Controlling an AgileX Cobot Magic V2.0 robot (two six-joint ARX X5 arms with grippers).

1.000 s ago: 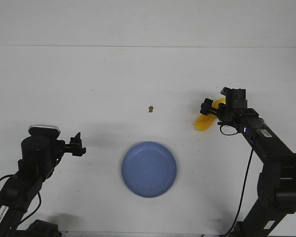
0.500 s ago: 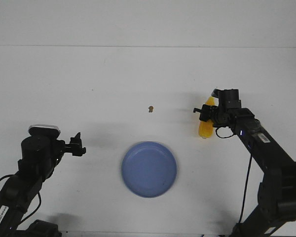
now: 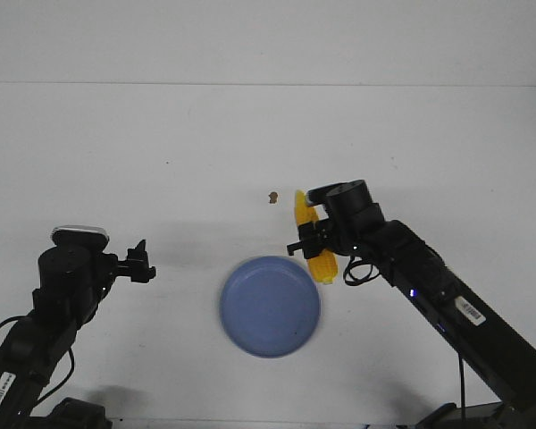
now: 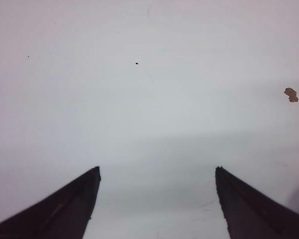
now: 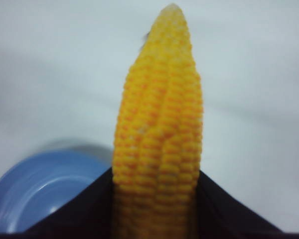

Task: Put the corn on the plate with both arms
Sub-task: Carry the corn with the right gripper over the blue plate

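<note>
The yellow corn [image 3: 313,239] is held in my right gripper [image 3: 314,243], just off the far right rim of the light-blue plate [image 3: 270,307]. In the right wrist view the corn [image 5: 159,134] stands between both black fingers [image 5: 84,209], its tip pointing away, with the plate [image 5: 40,189] beside it. My left gripper [image 3: 141,264] is open and empty at the left of the table, well away from the plate; the left wrist view shows its gripper [image 4: 157,172] over bare white table.
A small brown speck [image 3: 272,197] lies on the white table beyond the plate; it also shows in the left wrist view [image 4: 290,94]. The table's far edge meets a white wall.
My right gripper has carried the corn from the right of the table leftward and nearer, to the plate's far right rim. The left arm has not moved.
</note>
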